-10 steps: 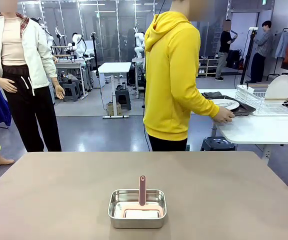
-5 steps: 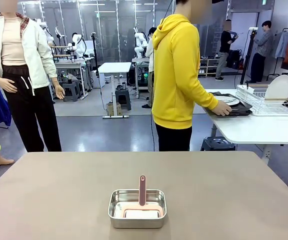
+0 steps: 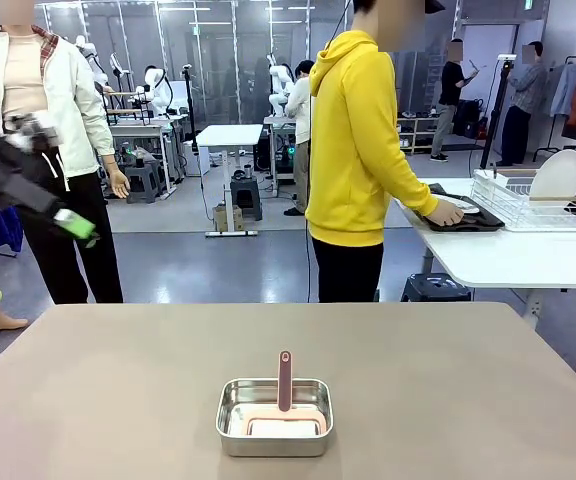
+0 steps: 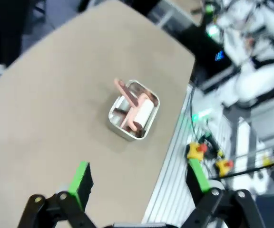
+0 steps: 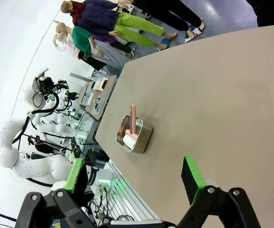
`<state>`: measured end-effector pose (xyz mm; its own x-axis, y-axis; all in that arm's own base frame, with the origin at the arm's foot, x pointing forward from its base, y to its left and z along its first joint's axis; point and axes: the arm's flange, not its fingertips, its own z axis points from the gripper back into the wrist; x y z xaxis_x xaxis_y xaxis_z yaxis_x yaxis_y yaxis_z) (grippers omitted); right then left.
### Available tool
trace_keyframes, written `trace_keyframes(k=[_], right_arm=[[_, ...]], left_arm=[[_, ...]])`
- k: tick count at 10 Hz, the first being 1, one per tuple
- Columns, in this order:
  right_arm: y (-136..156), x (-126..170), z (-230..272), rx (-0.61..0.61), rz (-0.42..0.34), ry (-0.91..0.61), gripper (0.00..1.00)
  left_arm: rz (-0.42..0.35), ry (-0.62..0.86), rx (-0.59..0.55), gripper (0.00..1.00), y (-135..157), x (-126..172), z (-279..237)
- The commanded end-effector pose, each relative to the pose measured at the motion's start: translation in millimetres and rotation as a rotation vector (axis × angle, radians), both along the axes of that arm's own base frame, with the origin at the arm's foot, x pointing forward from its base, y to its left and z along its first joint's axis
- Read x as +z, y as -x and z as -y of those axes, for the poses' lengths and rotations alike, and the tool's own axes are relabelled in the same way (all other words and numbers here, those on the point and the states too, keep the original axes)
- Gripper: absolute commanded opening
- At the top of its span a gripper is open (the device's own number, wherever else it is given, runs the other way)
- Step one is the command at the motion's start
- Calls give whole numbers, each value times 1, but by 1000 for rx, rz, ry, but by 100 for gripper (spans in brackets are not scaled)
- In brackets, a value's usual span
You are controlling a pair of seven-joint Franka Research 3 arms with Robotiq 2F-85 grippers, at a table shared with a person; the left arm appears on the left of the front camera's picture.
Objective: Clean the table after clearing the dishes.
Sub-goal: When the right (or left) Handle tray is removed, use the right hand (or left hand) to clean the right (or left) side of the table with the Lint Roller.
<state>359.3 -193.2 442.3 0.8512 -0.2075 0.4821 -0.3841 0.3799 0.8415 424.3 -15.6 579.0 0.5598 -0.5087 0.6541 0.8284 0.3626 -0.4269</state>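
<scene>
The taupe table (image 3: pixel 448 380) carries a small steel pan (image 3: pixel 275 415) with a pink-handled roller standing in it. Over at the white side table, a person in a yellow hoodie rests a hand on the dishes (image 3: pixel 465 213), a dark tray with a white plate. My left gripper (image 3: pixel 68 222) hangs blurred, high over the table's left side. In the left wrist view it (image 4: pixel 139 183) is open, looking down on the pan (image 4: pixel 133 110). My right gripper (image 5: pixel 133 178) is open too, above the table (image 5: pixel 213 95), far from the pan (image 5: pixel 133 135).
A white dish rack (image 3: pixel 543 200) with an upright white plate stands on the white side table (image 3: pixel 528 262) at the back right. Other people stand farther back in the room.
My left arm has swung into the front view from the left. The person has stepped slightly right and pushed the tray farther onto the white table.
</scene>
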Motion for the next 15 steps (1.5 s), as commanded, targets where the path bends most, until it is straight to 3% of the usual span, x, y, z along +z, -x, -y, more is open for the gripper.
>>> trace_keyframes(k=[1, 2, 4, 5, 6, 7, 11, 12, 13, 15], right_arm=[[1, 1, 0, 11, 12, 11, 100], [1, 1, 0, 11, 12, 11, 100], [1, 1, 0, 11, 12, 11, 100], [1, 1, 0, 11, 12, 11, 100], [1, 1, 0, 11, 12, 11, 100], [1, 1, 0, 11, 12, 11, 100], [1, 1, 0, 11, 12, 11, 100], [1, 1, 0, 11, 12, 11, 100], [1, 1, 0, 11, 12, 11, 100], [1, 1, 0, 11, 12, 11, 100]], left_arm=[[82, -164, -123, 100, -21, 1, 54], [141, -265, -188, 100, -26, 1, 94], [179, -419, -327, 100, -33, -12, 169], [189, -429, -342, 100, -36, -18, 192], [104, -420, -356, 100, -33, -20, 203], [177, -390, -369, 100, -24, -19, 192], [177, -390, -369, 100, -24, -19, 192], [168, -403, -360, 100, -31, -20, 194], [134, -492, -405, 100, -43, -19, 223], [94, -533, -459, 100, -78, -14, 273]])
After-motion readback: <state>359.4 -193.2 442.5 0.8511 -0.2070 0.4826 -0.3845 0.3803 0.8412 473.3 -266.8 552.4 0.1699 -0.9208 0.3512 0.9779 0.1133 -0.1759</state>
